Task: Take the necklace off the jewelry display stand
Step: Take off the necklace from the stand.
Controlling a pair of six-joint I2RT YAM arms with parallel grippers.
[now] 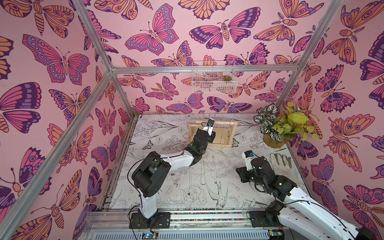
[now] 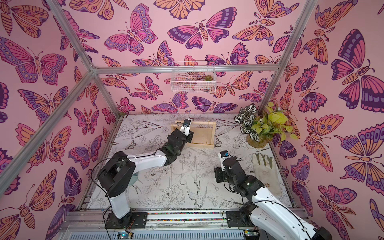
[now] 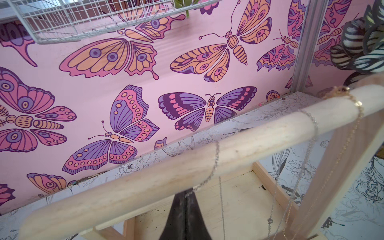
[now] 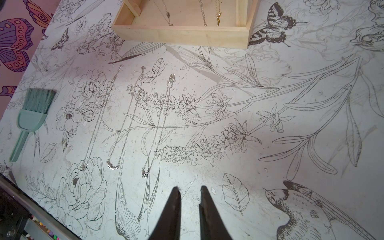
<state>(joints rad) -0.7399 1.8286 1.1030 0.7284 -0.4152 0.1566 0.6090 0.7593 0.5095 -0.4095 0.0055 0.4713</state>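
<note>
The silver necklace point(image 3: 215, 158) hangs over the crossbar point(image 3: 145, 185) of the jewelry display stand point(image 1: 223, 136), my left gripper point(image 3: 188, 196) pinched fully closed on its chain just below the bar. Pulling sideways could, I judge, snag the chain, tip the stand or tangle the neighbouring chains point(image 3: 313, 124); my right gripper point(image 4: 189, 192), slightly parted and empty, hovers well apart.
</note>
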